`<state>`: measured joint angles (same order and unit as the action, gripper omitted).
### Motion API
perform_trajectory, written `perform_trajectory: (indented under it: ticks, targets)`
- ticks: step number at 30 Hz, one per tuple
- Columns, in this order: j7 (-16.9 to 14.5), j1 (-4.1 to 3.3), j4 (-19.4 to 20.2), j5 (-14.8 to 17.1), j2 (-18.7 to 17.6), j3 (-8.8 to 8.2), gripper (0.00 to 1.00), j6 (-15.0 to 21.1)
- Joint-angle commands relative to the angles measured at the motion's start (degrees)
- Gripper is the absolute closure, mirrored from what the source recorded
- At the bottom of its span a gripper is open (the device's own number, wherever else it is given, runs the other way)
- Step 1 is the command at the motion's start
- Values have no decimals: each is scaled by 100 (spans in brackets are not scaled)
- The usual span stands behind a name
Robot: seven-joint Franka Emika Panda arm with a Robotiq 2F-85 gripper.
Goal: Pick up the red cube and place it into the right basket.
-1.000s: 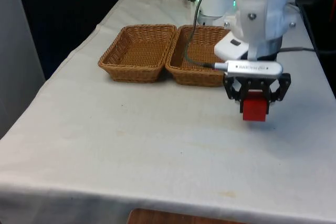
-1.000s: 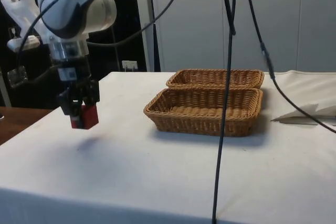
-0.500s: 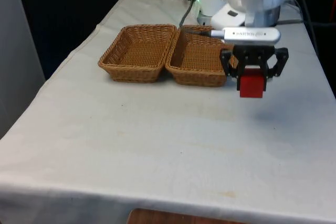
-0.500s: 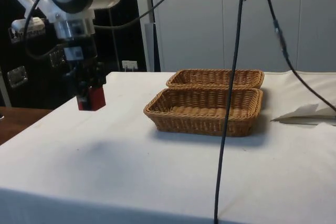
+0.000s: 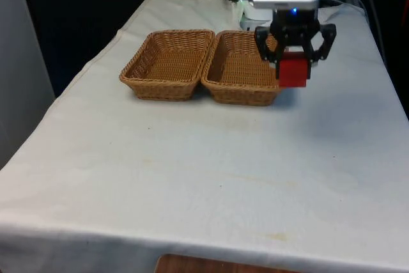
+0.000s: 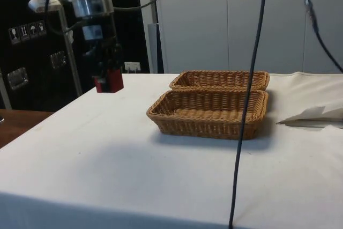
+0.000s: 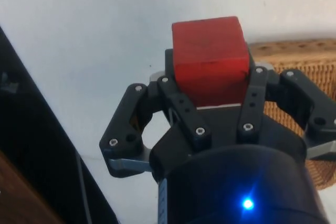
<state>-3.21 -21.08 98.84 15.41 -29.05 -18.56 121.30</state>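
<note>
Cube (image 5: 293,72), red, sits clamped between our gripper's (image 5: 294,62) two black fingers (image 7: 181,108), which press on its opposite sides. We hold it in the air, well clear of the worktop (image 5: 192,158). From the wrist we see the cube's (image 7: 210,59) top face square and level, the gripper (image 7: 210,85) closed around its upper part.

In the front view the cube hangs just past the near corner of the right basket (image 5: 243,68), on the front view's right, overlapping that basket's rim; we cannot tell whether it is over the rim itself or just outside it. In the side view the cube (image 6: 109,81) and gripper (image 6: 107,71) appear apart from the near basket (image 6: 209,112), above the cloth.

We see two wicker baskets side by side, their long walls touching or nearly so. The left basket (image 5: 169,63) lies beyond the right one from the cube. Both stand on the white cloth. A black cable (image 6: 249,100) hangs down across the side view.
</note>
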Motion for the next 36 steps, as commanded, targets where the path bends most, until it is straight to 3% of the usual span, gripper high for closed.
perform_trajectory:
  ticks: [1,13,19,36]
  targets:
    - [-34,-11,132,-29,120,-23,99,74]
    - [-258,11,762,-115,659,-143,99,115]
    - [-476,23,1180,-149,940,-269,99,321]
    - [-1003,52,1776,-201,1306,-630,99,476]
